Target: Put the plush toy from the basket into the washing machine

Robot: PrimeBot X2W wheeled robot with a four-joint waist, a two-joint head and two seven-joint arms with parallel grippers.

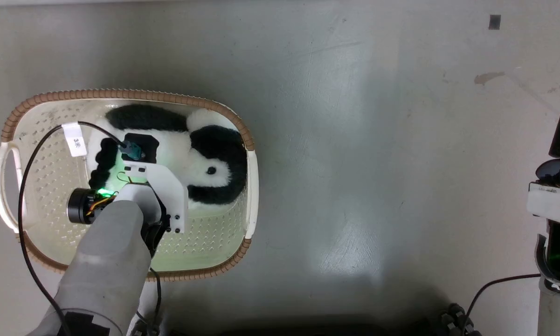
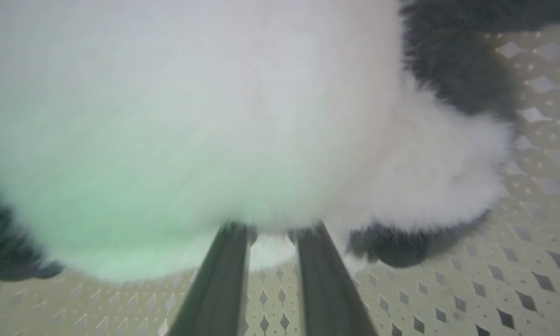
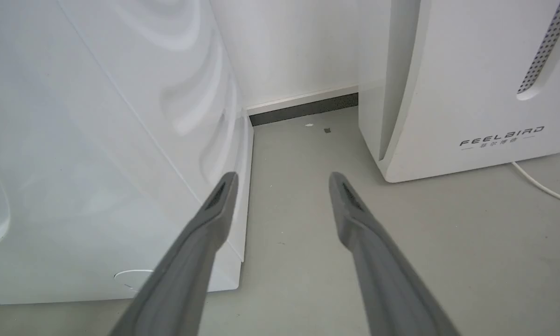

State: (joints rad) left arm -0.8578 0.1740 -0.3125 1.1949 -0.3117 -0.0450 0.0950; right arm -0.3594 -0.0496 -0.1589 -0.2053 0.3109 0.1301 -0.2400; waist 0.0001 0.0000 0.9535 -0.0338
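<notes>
The panda plush toy (image 1: pixel 177 154) lies on its side in the far half of the cream basket (image 1: pixel 242 135), head toward the right. My left arm reaches down into the basket, and its wrist mount (image 1: pixel 163 186) covers the toy's white belly. In the left wrist view my left gripper (image 2: pixel 275 229) has its fingertips (image 2: pixel 237 233) buried in the white fur (image 2: pixel 214 116), close together with a tuft between them. My right gripper (image 3: pixel 282 179) hangs open over bare floor, beside the washing machine's white side panel (image 3: pixel 98 140); its porthole is out of view.
A white FEELBIRD appliance (image 3: pixel 471 93) stands right of the right gripper, with a white cable (image 3: pixel 541 186) on the floor. A black cable (image 1: pixel 25 186) loops over the basket. My right arm (image 1: pixel 557 210) stands at the head view's right edge above grey floor (image 1: pixel 354 163).
</notes>
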